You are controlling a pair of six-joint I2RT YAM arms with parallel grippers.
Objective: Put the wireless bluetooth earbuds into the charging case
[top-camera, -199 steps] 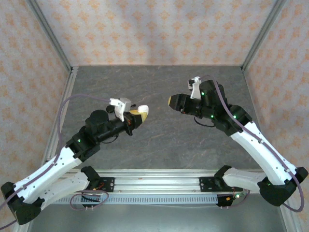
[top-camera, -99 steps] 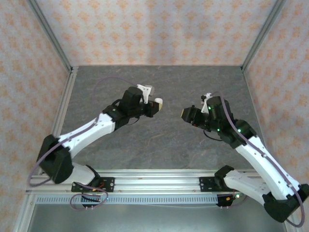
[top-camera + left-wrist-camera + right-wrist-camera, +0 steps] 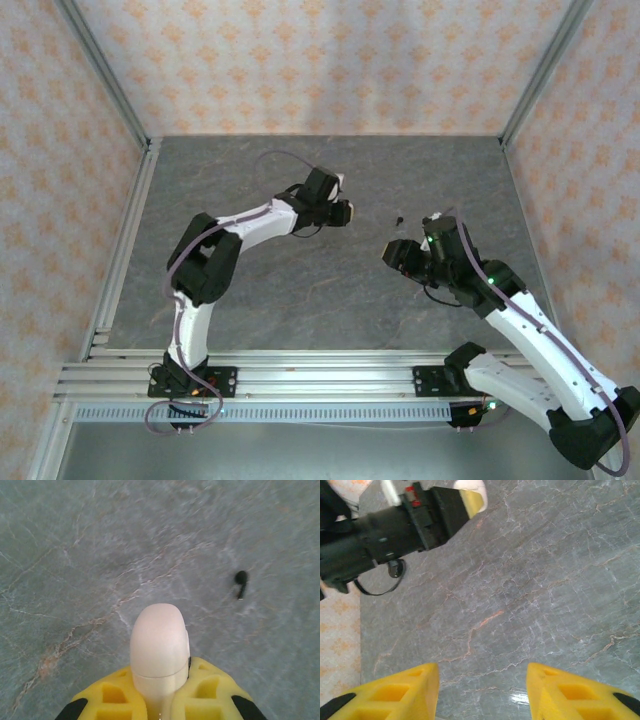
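A white charging case (image 3: 159,645), its lid closed, sticks out from between the yellow fingers (image 3: 112,695) of my left gripper (image 3: 161,675), which is shut on it. That gripper (image 3: 343,213) reaches out over the middle of the table. One black earbud (image 3: 241,579) lies on the grey table ahead and to the right of the case; from above the earbud (image 3: 398,218) sits between both grippers. My right gripper (image 3: 482,692) hangs open over bare table with nothing between its fingers (image 3: 410,690). From above, the right gripper (image 3: 395,253) is a little nearer than the earbud.
The table is grey marbled stone (image 3: 300,290) fenced by aluminium posts (image 3: 105,80) and patterned walls. In the right wrist view the left arm's black wrist (image 3: 385,527) crosses the top left, with the case tip (image 3: 470,485) at the frame's top edge.
The left arm has stretched out from the near left toward the table's middle, carrying the case. The right gripper has drawn back a little, nearer and to the right.
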